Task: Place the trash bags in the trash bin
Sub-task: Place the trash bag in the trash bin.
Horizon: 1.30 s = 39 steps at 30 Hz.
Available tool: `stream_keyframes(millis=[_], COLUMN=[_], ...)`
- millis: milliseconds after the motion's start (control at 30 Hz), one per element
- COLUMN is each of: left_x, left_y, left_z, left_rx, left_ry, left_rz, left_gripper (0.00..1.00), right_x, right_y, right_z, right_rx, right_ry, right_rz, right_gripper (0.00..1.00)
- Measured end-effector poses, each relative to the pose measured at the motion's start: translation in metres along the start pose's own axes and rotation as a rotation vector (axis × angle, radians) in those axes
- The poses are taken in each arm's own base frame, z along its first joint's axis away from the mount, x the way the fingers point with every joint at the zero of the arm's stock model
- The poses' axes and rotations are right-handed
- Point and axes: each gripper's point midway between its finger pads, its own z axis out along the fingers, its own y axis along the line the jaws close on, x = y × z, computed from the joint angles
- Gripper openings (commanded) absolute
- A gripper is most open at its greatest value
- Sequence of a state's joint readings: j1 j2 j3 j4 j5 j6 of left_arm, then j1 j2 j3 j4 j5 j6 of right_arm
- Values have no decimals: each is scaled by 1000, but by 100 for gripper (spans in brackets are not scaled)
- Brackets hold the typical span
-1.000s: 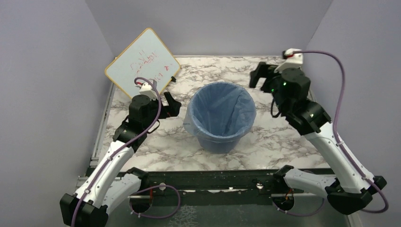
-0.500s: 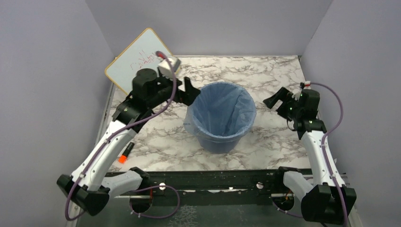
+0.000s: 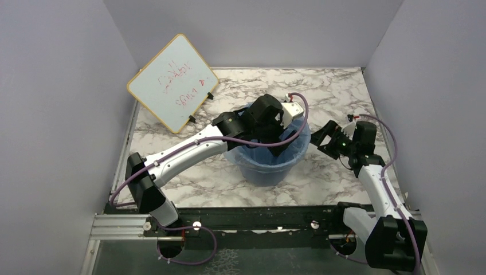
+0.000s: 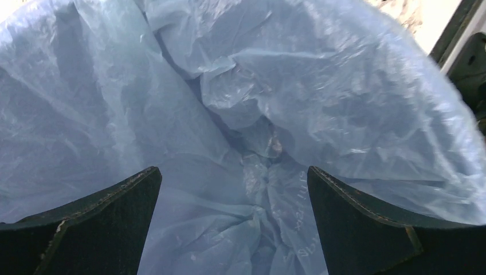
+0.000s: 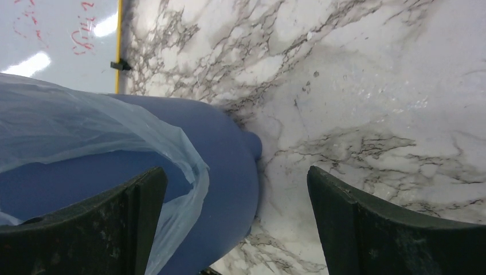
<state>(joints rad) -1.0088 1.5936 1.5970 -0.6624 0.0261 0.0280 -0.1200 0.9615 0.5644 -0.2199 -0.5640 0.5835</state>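
Note:
The trash bin [image 3: 266, 172] is a round blue bucket in the middle of the marble table. The trash bag [image 3: 237, 154], thin light-blue plastic, lines it and hangs over the rim. My left gripper [image 3: 282, 137] reaches down into the bin's mouth. In the left wrist view it [image 4: 235, 229] stands open, with crumpled bag [image 4: 321, 91] below and nothing between the fingers. My right gripper [image 3: 322, 138] hovers open just right of the rim. In the right wrist view it [image 5: 236, 223] straddles the bin's outer wall [image 5: 229, 166] and the bag's draped edge [image 5: 189, 172], touching neither.
A white board with red writing [image 3: 172, 80] leans against the back left wall, also at the top left of the right wrist view [image 5: 57, 34]. Grey walls close three sides. The arms' black mounting rail [image 3: 258, 217] runs along the near edge.
The left arm swung right from beside the bin to over its mouth. The right gripper lowered and moved left to the bin's right rim.

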Motion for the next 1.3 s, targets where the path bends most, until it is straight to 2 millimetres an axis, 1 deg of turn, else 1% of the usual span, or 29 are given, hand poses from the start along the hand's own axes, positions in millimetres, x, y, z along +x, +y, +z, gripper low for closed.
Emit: stream_keyframes(millis=[133,233,433,633,733,833,1100,1300], left_x=[9,19,50,65,74,83,108,122], left_y=[5,6,5,2,-2,-2,3,-3], left_z=[5,14,37,51,60,65,72,75], left_rx=[-14,-16,-4,14,41,60,97,139], left_ry=[41,85,202,251,278,302,336,355], left_rz=[6,17,23,26,20,8,-34,-48], left_gripper=[99,99,99,99,99,99,99,99], right_x=[15,24,34,45,49,51,54,53], right_y=[-1,1,2,5,5,5,4,6], right_z=[5,9,19,26,26,26,25,25], right_rx=[-38,-83,-148,-220,-239,-246,-256,-265], right_ry=[62,102,164,244,264,266,270,267], right_rz=[28,44,89,116,119,118,118,111], right_gripper=[98,98,97,97,97,97,97,97])
